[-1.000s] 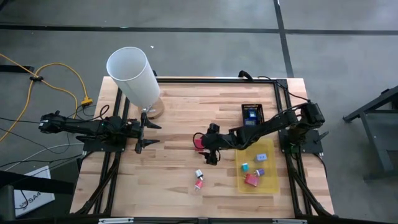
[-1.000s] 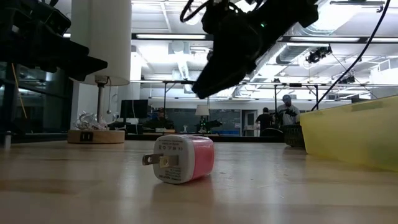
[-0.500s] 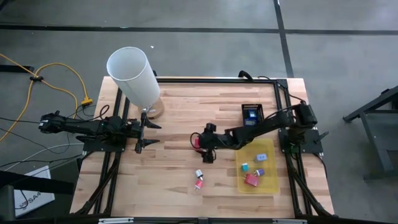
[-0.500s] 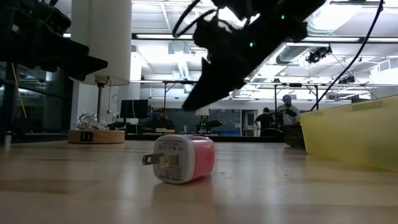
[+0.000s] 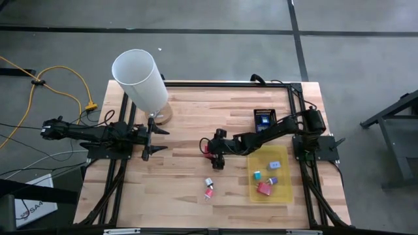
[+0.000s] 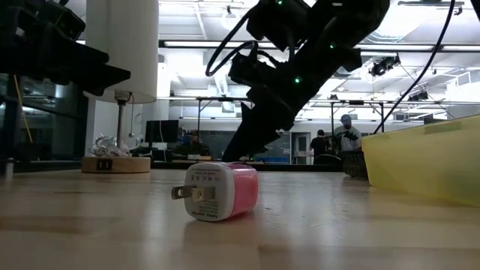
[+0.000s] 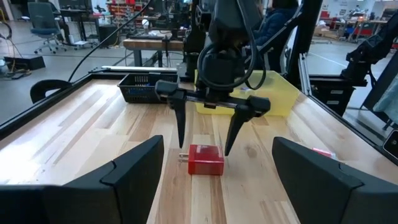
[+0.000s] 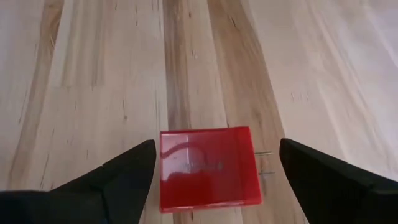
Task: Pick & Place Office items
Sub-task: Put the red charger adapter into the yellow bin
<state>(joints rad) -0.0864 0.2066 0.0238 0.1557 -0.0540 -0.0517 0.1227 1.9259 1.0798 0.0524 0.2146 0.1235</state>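
A red plug block [image 8: 208, 168] lies flat on the wooden table near its middle, its two prongs toward the table's far side. My right gripper [image 8: 216, 143] slants down over it, open, with a finger on either side and clear of it [image 7: 208, 127]. Other office items show: a pink-and-white plug [image 6: 217, 191] and a small grey piece [image 5: 209, 182] lie on the table nearer the front. Several small blocks sit in the yellow tray [image 5: 282, 189]. My left gripper [image 5: 159, 141] waits open at the table's left, pointing level toward the red block.
A tall white cylinder on a round wooden base [image 5: 140, 81] stands at the far left. A black basket [image 5: 264, 119] sits behind the yellow tray at the right. Bare wood lies between the two arms and along the near edge.
My right gripper has come down and a little toward the table's left, onto the red block's place, staying open. The red block and the other pieces have not moved.
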